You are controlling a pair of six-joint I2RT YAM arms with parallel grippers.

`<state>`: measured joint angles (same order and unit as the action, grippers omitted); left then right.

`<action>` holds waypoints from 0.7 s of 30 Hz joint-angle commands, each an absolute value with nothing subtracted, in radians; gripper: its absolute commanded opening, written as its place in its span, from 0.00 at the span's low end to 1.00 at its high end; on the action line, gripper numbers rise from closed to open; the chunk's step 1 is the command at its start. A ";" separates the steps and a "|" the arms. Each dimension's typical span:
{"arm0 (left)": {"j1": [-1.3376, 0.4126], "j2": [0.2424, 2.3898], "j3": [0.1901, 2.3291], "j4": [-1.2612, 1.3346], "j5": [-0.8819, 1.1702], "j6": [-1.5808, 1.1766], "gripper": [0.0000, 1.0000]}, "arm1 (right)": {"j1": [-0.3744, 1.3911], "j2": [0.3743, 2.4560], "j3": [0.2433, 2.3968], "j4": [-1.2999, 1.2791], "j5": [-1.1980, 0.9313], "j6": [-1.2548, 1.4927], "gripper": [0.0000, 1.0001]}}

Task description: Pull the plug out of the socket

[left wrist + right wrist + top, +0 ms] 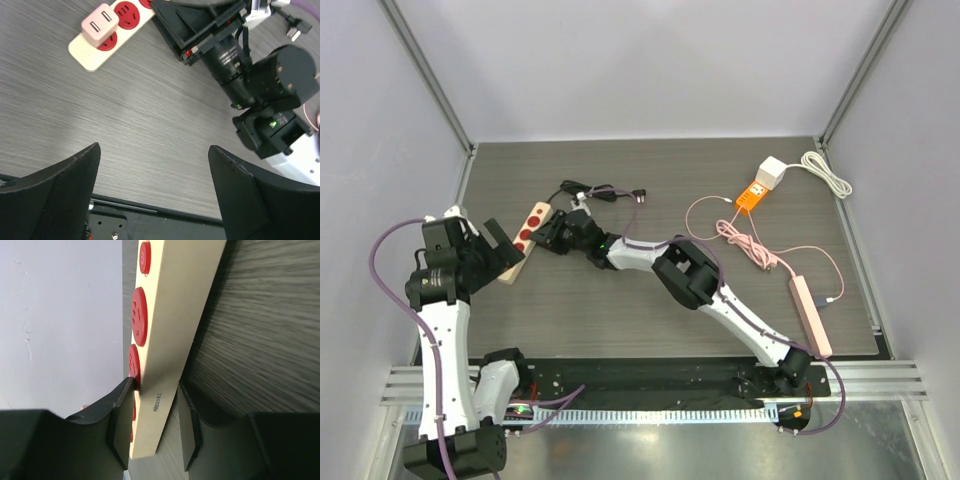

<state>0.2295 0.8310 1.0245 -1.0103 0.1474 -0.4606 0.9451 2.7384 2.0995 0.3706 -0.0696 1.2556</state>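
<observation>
A cream socket strip (534,222) with red outlets lies at the left of the table. A pink plug (100,25) sits in the red outlet nearest the strip's (90,52) near end. My right gripper (155,390) is shut on the strip's (175,300) middle, with one pad on the red face and the other on the back. My left gripper (154,150) hovers open over bare table a short way from the plug, with nothing between its fingers. From above, the left gripper (503,245) covers the strip's near end and the plug.
The right arm's wrist (225,55) stretches across the table beside the strip. A black cable (600,192) lies behind it. An orange adapter with a white plug (760,185), pink cords (745,240) and a pink power strip (810,315) lie on the right.
</observation>
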 commanded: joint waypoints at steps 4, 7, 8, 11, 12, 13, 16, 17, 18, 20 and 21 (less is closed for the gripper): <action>0.226 0.880 0.997 -0.968 0.293 -0.402 0.84 | 0.876 2.616 1.973 0.301 -0.184 1.085 0.11; 0.199 0.931 1.006 -0.960 0.253 -0.414 0.83 | 0.868 2.594 1.945 0.296 -0.230 1.052 0.11; 0.192 0.954 1.006 -0.954 0.241 -0.420 0.83 | 0.865 2.594 1.941 0.288 -0.254 1.028 0.11; 0.170 0.994 0.993 -0.917 0.206 -0.451 0.84 | 0.850 2.608 1.953 0.285 -0.332 1.014 0.11; 0.164 1.030 0.994 -0.913 0.187 -0.454 0.84 | 0.838 2.611 1.962 0.281 -0.347 1.012 0.11; 0.161 1.049 1.003 -0.910 0.173 -0.454 0.84 | 0.833 2.615 1.970 0.272 -0.359 1.000 0.11; 0.115 1.129 1.061 -0.923 0.014 -0.456 0.84 | 0.822 2.629 2.012 0.223 -0.386 0.954 0.11; 0.101 1.149 1.074 -0.923 -0.042 -0.460 0.85 | 0.819 2.632 2.026 0.210 -0.393 0.951 0.11; 0.089 1.166 1.083 -0.911 -0.049 -0.466 0.85 | 0.818 2.635 2.025 0.210 -0.399 0.951 0.11; 0.084 1.219 1.103 -0.913 -0.035 -0.485 0.87 | 0.816 2.632 2.022 0.215 -0.403 0.942 0.12; 0.084 1.232 1.103 -0.902 -0.038 -0.508 0.88 | 0.816 2.620 2.017 0.215 -0.402 0.934 0.12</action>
<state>0.0921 1.2102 1.0523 -0.9440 0.0284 -0.4679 0.8246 2.6419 1.9991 0.2562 -0.3744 0.9943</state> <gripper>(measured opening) 0.872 0.115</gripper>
